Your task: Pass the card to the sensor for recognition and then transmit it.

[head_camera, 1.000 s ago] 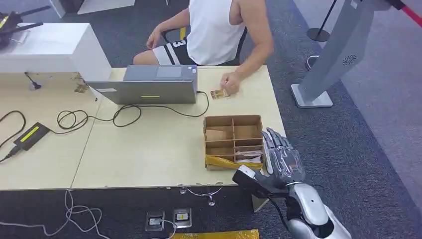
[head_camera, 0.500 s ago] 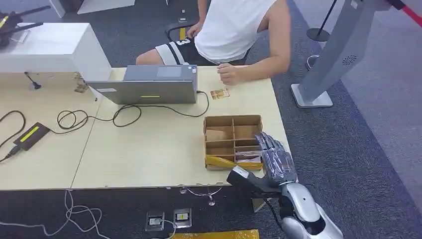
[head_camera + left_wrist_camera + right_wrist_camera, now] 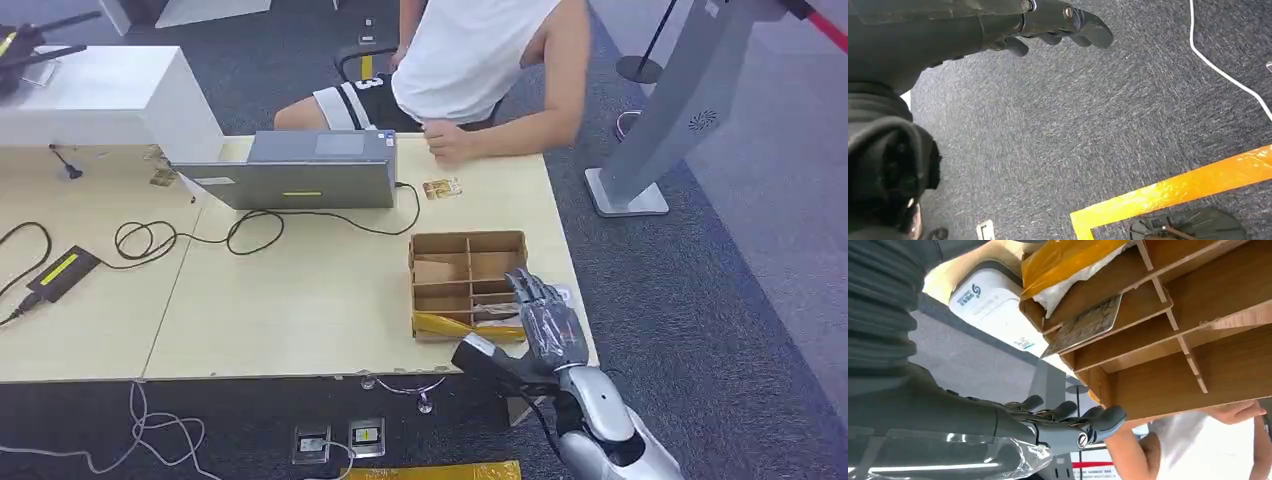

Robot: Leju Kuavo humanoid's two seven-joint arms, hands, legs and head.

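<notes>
The right robot hand (image 3: 547, 325), silver-armed with dark fingers under a clear wrap, sits at the lower right of the head view. Its fingers are spread apart and hold nothing, reaching over the right-hand edge of the brown cardboard divided box (image 3: 468, 243) without visibly touching what lies inside. In the right wrist view that hand (image 3: 1068, 427) hangs just beside the box (image 3: 1168, 340), and one thin patterned card (image 3: 1083, 327) leans in a slot next to a crumpled yellow plastic wrapper (image 3: 1068, 257). A white sensor unit with a small logo (image 3: 993, 302) lies on the desk just beyond the box.

The left robot hand (image 3: 1053, 25) hangs over the dark grey carpet (image 3: 1108, 135), fingers open and extended and holding nothing; one orange tape line (image 3: 1168, 192) crosses the floor below it.

As I judge it, the task is at its opening: no card is grasped, so the pick, the pass over the sensor and the hand-over all remain.

Further out on the pale wooden desk (image 3: 300, 300) lie one small tan card (image 3: 441, 188) in the upper middle of the head view, one grey laptop (image 3: 300, 170) and one black looped cable (image 3: 200, 235). One person in a white vest (image 3: 470, 60) leans at the far edge, a hand (image 3: 450, 145) resting near the tan card.
</notes>
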